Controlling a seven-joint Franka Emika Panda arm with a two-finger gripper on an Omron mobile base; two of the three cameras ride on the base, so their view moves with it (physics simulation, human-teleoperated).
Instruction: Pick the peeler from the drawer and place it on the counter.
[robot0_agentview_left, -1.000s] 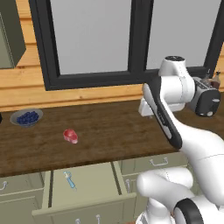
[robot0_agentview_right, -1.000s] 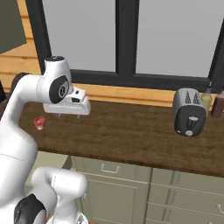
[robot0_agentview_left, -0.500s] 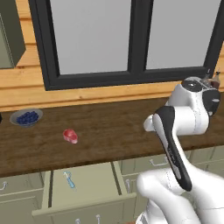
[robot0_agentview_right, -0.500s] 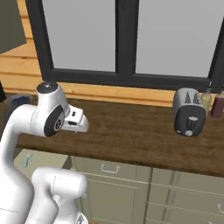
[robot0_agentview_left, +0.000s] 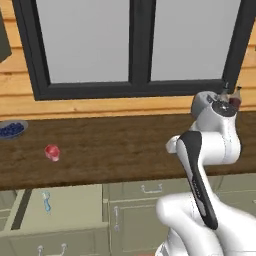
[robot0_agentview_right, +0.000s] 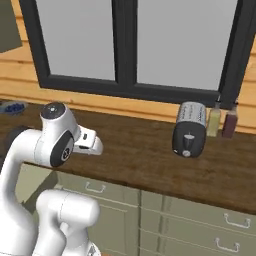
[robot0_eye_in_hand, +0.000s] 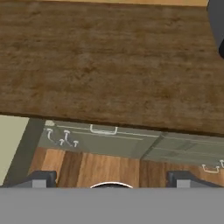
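The peeler, a slim utensil with a light blue handle, lies in the open sage-green drawer at the lower left, below the counter. In the hand view my gripper is open, its two dark fingertips wide apart with nothing between them. It hangs over the counter's front edge and looks down on the cabinet fronts. A pale corner of the drawer shows at that view's left edge. The peeler lies well to the left of my arm.
A red-pink lump of meat and a bowl of blueberries sit on the counter's left part. A dark toaster and two bottles stand at the right, near the window. Closed drawers run under the counter.
The whole scene has slid left in both base views, so the base has driven right. The arm has folded lower over the counter edge. The jaws stay open.
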